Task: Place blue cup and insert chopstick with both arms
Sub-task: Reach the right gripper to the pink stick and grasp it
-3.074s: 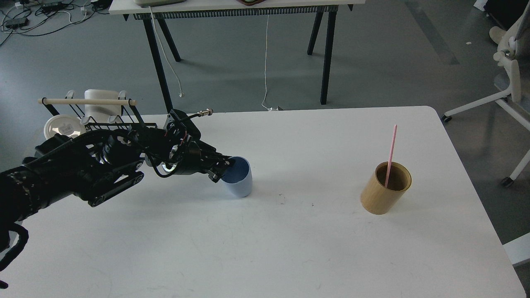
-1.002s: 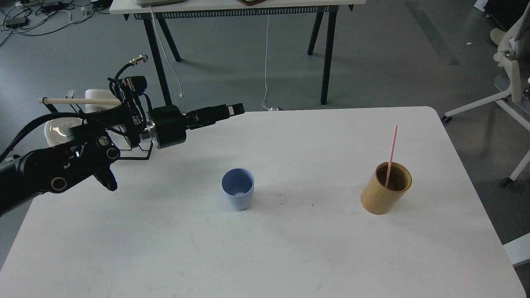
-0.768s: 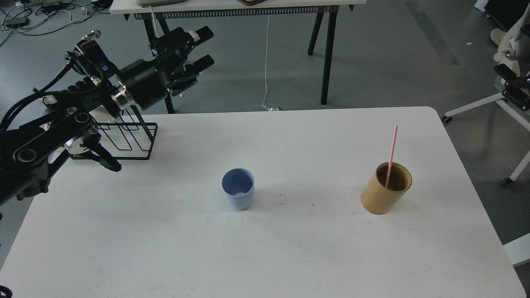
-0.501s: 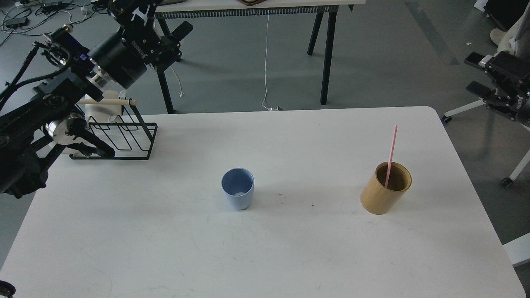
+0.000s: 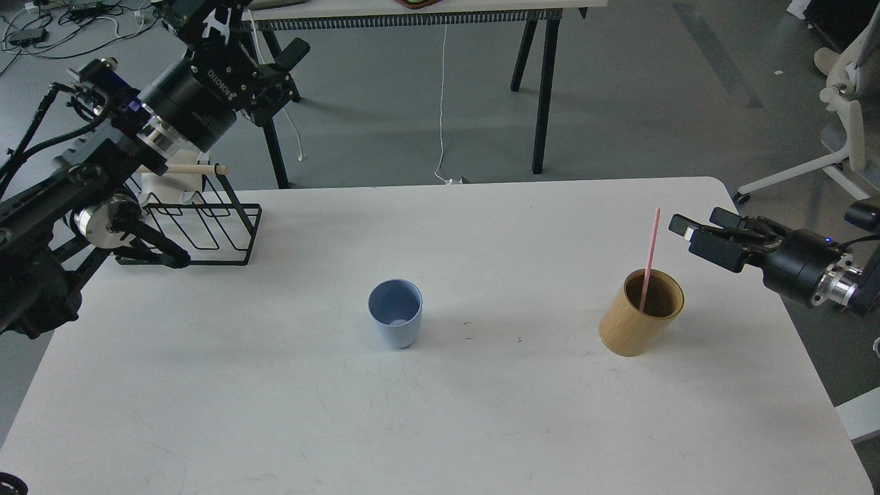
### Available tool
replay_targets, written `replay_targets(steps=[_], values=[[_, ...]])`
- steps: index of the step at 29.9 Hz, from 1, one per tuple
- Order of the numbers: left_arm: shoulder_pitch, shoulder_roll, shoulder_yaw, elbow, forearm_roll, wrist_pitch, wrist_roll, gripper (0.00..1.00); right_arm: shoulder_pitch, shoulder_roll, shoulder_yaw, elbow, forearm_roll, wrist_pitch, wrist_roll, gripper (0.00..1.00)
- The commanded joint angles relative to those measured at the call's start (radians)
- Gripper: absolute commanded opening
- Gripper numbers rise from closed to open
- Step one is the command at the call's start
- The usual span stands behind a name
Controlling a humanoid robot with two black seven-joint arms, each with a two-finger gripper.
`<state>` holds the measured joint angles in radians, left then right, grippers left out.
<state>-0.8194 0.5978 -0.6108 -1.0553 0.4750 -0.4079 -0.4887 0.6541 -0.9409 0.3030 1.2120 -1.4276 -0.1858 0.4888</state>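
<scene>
White "ROBOTIQ" lettering marks the left gripper (image 5: pixel 258 31), jaws spread, empty. The pink chopstick (image 5: pixel 649 259) stands near-vertical in the tan cylinder (image 5: pixel 636 323), tip up; right gripper (image 5: pixel 694 229) jaws parted.

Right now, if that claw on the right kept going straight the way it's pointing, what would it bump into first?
Probably the chopstick standing in the tan cylinder: the right gripper points left toward its upper part, fingers apart. Depth is unclear, so it could pass by.

Cup (image 5: pixel 395 323): light blue, darker inside. Chopstick (image 5: pixel 650 258): pale pink. Cylinder (image 5: pixel 639 313): tan. Table (image 5: pixel 481 412): white. Wire rack (image 5: pixel 199 230): black.
</scene>
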Motion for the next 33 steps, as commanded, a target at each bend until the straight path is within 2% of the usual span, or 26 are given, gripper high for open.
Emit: replay_targets(steps=[1,8,14,21,27,33], values=[[0.003,0.0,0.0,0.001,0.002,0.001,0.0,0.94,-0.004,0.033,-0.004,-0.009,-0.024,-0.004,0.0,0.98],[0.014,-0.003,0.002,0.017,0.002,0.003,0.0,0.94,0.004,0.065,-0.005,-0.037,-0.027,-0.004,0.0,0.93],[0.016,-0.004,0.002,0.018,0.001,0.003,0.0,0.94,0.009,0.116,-0.007,-0.074,-0.031,-0.004,0.0,0.8],[0.028,-0.004,0.002,0.018,0.002,0.008,0.0,0.95,0.009,0.146,-0.005,-0.095,-0.054,-0.004,0.0,0.41],[0.032,-0.007,0.002,0.04,0.004,0.008,0.0,0.95,0.01,0.146,-0.005,-0.091,-0.054,-0.004,0.0,0.18],[0.032,-0.007,0.002,0.04,0.004,0.009,0.0,0.95,0.015,0.146,-0.005,-0.081,-0.051,-0.004,0.0,0.09]])
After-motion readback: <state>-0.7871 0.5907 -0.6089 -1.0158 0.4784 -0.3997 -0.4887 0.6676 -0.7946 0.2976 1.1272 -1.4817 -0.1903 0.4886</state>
